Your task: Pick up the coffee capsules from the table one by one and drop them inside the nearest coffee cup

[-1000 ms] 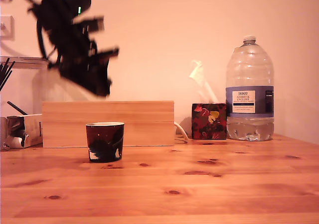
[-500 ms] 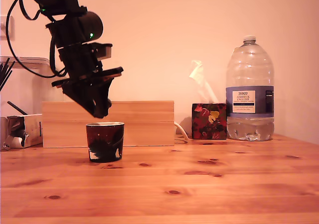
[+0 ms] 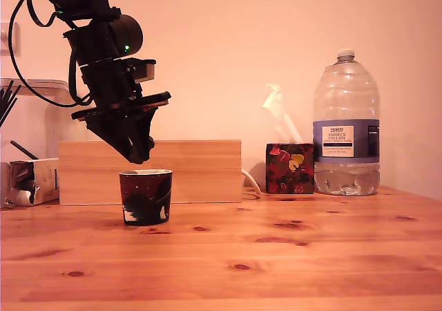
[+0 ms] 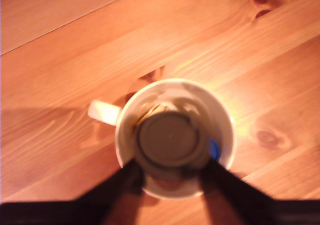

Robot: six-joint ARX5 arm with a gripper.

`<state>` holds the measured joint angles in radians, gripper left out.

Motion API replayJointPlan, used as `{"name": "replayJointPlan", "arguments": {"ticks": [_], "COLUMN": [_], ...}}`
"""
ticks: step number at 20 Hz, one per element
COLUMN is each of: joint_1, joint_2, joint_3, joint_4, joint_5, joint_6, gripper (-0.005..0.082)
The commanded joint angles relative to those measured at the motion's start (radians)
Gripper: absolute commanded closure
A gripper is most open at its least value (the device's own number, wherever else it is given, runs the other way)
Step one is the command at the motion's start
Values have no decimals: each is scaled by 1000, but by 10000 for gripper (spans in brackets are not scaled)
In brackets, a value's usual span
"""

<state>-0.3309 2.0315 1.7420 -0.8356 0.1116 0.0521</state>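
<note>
Brown capsule (image 4: 169,139) pinched between the fingers of the gripper (image 3: 138,155), directly over the cup (image 3: 145,197); fingers narrowly apart, closed on it. Blue object in cup at 3 o'clock of the capsule. Drop pending. No capsules visible on table (image 3: 276,262).
</note>
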Motion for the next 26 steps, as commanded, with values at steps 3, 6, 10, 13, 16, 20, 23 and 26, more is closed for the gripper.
{"name": "replayJointPlan", "arguments": {"ticks": [3, 6, 10, 13, 16, 20, 23, 26], "joint_1": [2, 2, 2, -4, -13, -19, -19, -18], "joint_2": [5, 5, 1, -18, -52, -132, -228, -352], "joint_3": [-1, -1, -1, -1, -4, -52, -166, -328], "joint_4": [0, 3, 27, 56, 108, 209, 336, 485], "joint_5": [-4, -4, -4, -4, -3, 4, 12, 12], "joint_6": [1, 1, 9, 9, 9, 8, 8, 8], "gripper": [24, 25, 120, 468, 738, 750, 750, 750]}}
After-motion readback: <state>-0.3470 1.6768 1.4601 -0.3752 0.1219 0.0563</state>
